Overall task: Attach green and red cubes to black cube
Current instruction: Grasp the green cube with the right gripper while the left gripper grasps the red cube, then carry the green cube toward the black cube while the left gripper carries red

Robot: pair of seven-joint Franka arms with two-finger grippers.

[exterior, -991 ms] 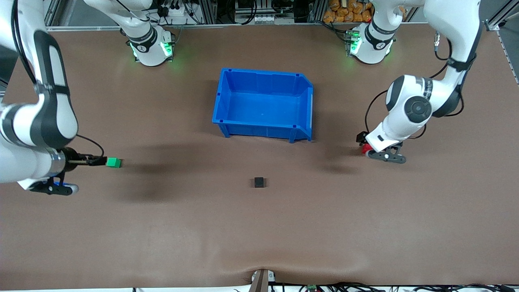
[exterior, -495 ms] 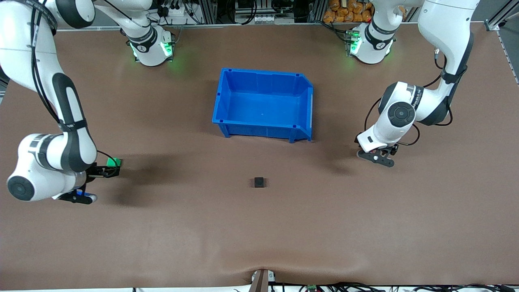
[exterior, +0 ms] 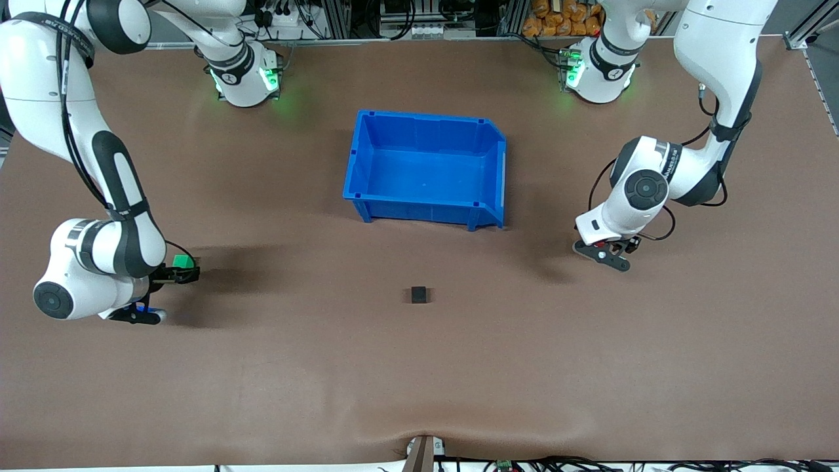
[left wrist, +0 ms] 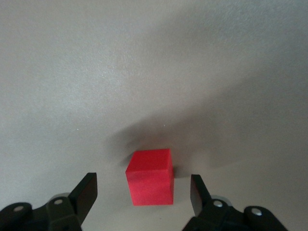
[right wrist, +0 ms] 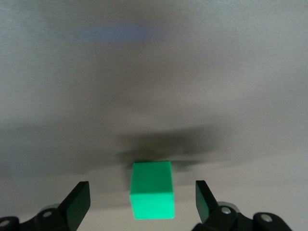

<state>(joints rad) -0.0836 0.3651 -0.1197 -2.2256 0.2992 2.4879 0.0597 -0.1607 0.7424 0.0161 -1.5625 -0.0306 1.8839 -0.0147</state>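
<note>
Matte red cube on the brown bench, between the spread fingers of the left claw (no contact). Matte green cube likewise sits inside the open right claw. Black cube lies mid-bench, nearer the camera than the blue plastic bin.

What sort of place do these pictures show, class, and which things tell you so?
Probably a robotics lab bench: two arms are mounted on a brown table, a blue bin stands mid-table, and aluminium framing and cables line its edge by the arms' bases.
</note>
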